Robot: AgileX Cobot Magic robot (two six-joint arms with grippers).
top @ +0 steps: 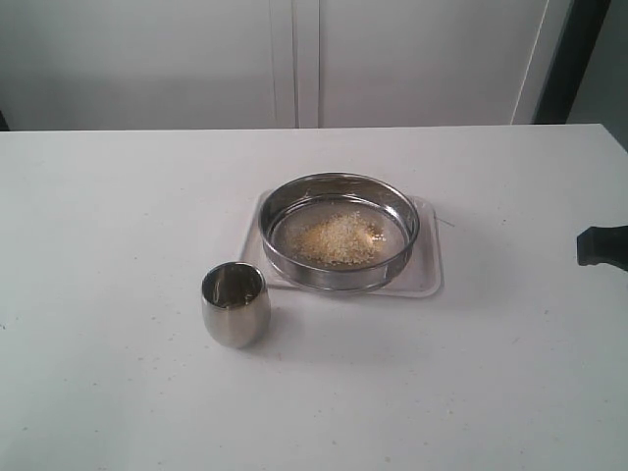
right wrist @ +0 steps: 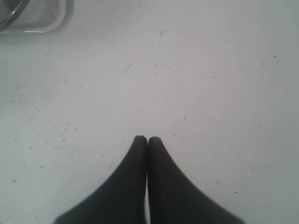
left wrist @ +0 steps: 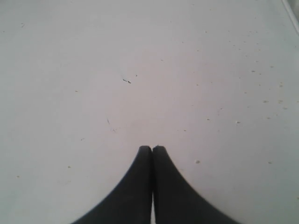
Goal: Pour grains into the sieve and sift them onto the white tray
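Sieve (top: 334, 276) mouth-up on crosswise white tray (top: 430, 279)

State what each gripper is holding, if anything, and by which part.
Nothing is held: the left gripper and right gripper are both shut and empty.

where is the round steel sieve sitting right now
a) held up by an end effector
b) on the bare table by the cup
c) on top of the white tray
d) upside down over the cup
c: the wide round steel-walled sieve rests on the small white rectangular tray, pale yellow grains on its mesh.
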